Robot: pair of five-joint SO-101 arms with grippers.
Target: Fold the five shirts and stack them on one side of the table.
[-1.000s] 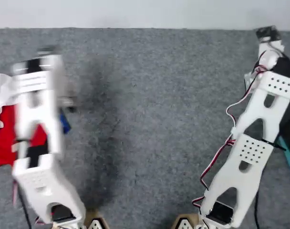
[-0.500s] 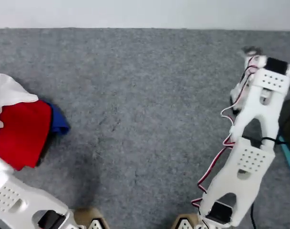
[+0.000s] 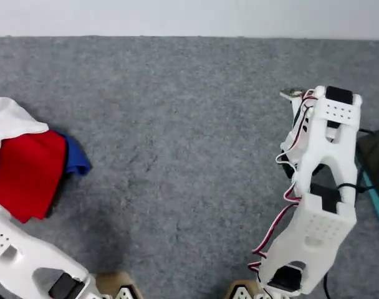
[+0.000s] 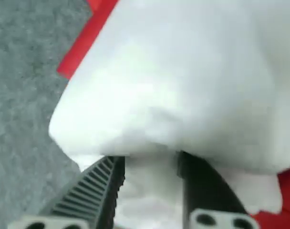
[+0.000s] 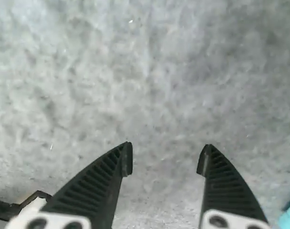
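Since a second ago your left arm (image 3: 21, 261) has drawn back from above the pile to the near left corner of the table (image 3: 177, 124), and your right arm (image 3: 323, 187) has folded in from the far right corner, so its wrist is now nearer to the middle. On the left side lies the pile: the white shirt (image 3: 9, 121) at the far edge, the red shirt (image 3: 27, 171) beside it and partly under it, and the blue shirt (image 3: 76, 161) showing from beneath the red one on the inner side. If more shirts lie below them, I cannot tell. The left claw (image 4: 150, 164) is pressed close into the white shirt, with the red one just beside; if it grips this cloth or has already let it go, I cannot tell from its wrist view. The right claw (image 5: 166, 150) is released and holds nothing, and it hangs over bare grey table. A dark shirt (image 3: 375, 152) lies at the right edge, just behind the right arm, and it looks not yet folded. I judge that you are at the start of the picking up of the white shirt, with at least the dark one left to do. For the next move, you should first close the left claw on the white cloth and lift it off the pile. Then the left arm must bring the white shirt to the open middle, where both arms can spread it flat.
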